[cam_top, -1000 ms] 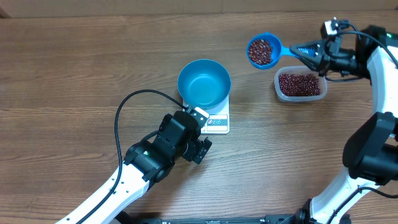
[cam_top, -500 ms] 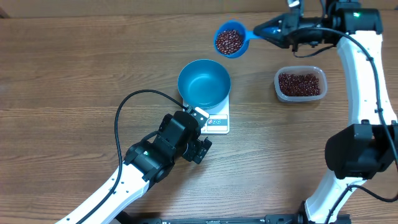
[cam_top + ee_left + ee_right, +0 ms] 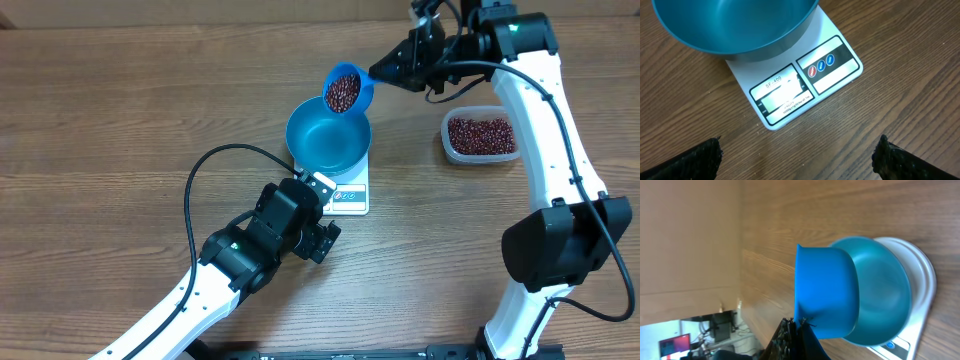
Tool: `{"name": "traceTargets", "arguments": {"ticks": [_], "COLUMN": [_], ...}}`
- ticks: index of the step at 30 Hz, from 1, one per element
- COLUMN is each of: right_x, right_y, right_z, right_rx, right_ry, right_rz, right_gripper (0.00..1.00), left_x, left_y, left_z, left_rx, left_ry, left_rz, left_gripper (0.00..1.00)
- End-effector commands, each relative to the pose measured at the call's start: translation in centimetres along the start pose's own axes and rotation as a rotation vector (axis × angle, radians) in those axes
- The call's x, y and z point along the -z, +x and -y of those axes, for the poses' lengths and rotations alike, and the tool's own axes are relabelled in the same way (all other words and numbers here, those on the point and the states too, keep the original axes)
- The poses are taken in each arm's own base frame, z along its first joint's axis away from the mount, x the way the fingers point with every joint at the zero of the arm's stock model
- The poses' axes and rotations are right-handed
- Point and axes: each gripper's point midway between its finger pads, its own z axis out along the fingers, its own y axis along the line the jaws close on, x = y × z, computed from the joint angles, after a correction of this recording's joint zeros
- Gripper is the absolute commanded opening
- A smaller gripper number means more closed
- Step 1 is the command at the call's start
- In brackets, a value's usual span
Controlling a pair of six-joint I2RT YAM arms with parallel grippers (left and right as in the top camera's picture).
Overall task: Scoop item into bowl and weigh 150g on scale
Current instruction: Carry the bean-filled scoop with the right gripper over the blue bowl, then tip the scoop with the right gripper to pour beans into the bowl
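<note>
- From overhead, the bowl stands on the scale near the middle of the table; its inside shows plain blue.
- The right gripper is closed on the handle of a small blue scoop. The scoop is tilted above the far right rim of the bowl and carries a heap of beans.
- More of the beans lie in a clear tub, to the right of the bowl and apart from it.
- The left gripper is just at the near left of the scale, not touching it.
- In the left wrist view, the fingers of the left gripper stand wide apart and hold nothing. Between them is bare table. Beyond them is the scale with its display facing the camera, and the bowl sits on it.
- In the right wrist view, the right gripper is shut on the scoop, which is seen from its outer side. The beans are hidden here. Behind the scoop is the bowl on the white scale.
</note>
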Motion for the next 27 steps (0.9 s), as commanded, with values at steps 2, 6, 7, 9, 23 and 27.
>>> {"name": "traceTargets", "arguments": {"ticks": [2, 6, 7, 9, 23, 27], "right_x": [-0.2, -0.8, -1.0, -1.3, -3.0, -3.2], "right_y": [-0.1, 0.5, 0.7, 0.9, 2.2, 2.1], "right_z": [0.2, 0.4, 0.4, 0.6, 1.2, 1.0], "right_rx": [0.032, 0.059, 0.069, 0.074, 0.131, 0.141], "right_ry": [0.101, 0.142, 0.156, 0.188, 0.359, 0.355], "right_rz": [0.02, 0.005, 0.001, -0.002, -0.014, -0.008], "right_gripper": [0.04, 0.04, 0.04, 0.04, 0.04, 0.04], "left_x": [-0.3, -0.3, -0.3, -0.3, -0.3, -0.3], "left_y": [0.5, 0.5, 0.5, 0.5, 0.5, 0.5], "left_z": [-0.3, -0.3, -0.3, -0.3, -0.3, -0.3], "left_rx": [0.005, 0.005, 0.005, 0.005, 0.005, 0.005], "left_ry": [-0.014, -0.014, -0.014, -0.014, -0.014, -0.014], "left_rz": [-0.015, -0.015, -0.015, -0.015, -0.015, -0.015], "left_gripper": [1.0, 1.0, 1.0, 0.99, 1.0, 0.99]}}
